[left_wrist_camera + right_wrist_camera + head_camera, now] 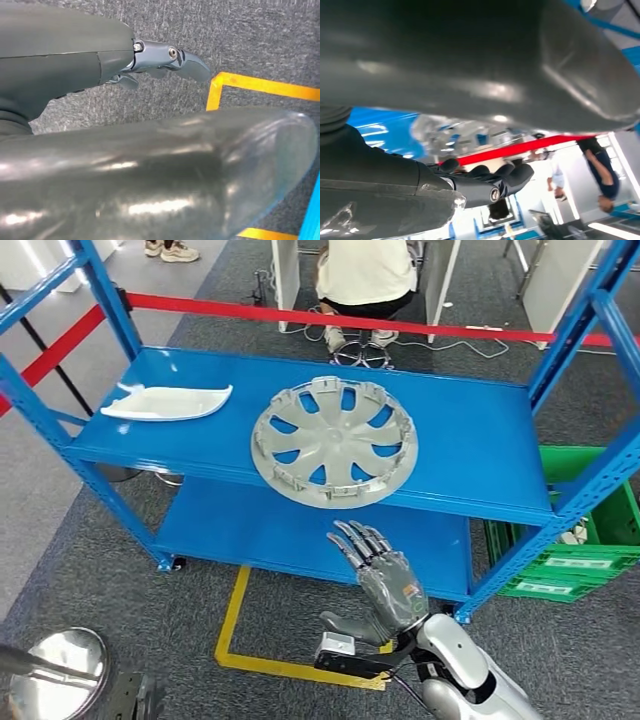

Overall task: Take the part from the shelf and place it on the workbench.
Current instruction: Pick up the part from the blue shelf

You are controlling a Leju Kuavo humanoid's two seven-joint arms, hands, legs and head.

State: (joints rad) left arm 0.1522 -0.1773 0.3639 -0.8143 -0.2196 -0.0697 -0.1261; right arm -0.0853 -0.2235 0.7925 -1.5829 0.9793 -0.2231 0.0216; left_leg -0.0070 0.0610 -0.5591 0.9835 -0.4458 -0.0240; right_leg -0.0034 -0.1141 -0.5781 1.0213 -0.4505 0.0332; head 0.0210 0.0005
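Note:
A round grey wheel cover (334, 440) lies flat near the middle of the blue shelf's top board (468, 440). A long white curved part (167, 402) lies at the board's left end. My right hand (381, 575) is below and in front of the shelf's near edge, fingers stretched out towards the wheel cover and holding nothing. In the right wrist view the wheel cover (448, 135) is a blur beyond the dark fingers (490, 180). My left hand (151, 165) hangs over grey carpet with its fingers (170, 56) straight and nothing in it.
The shelf has a lower blue board (302, 530) and slanted blue uprights (581, 330) at both ends. A green crate (596, 530) stands on the floor at right. Red barrier tape (302, 312) runs behind the shelf, where a person (366, 275) sits. Yellow tape (234, 615) marks the carpet.

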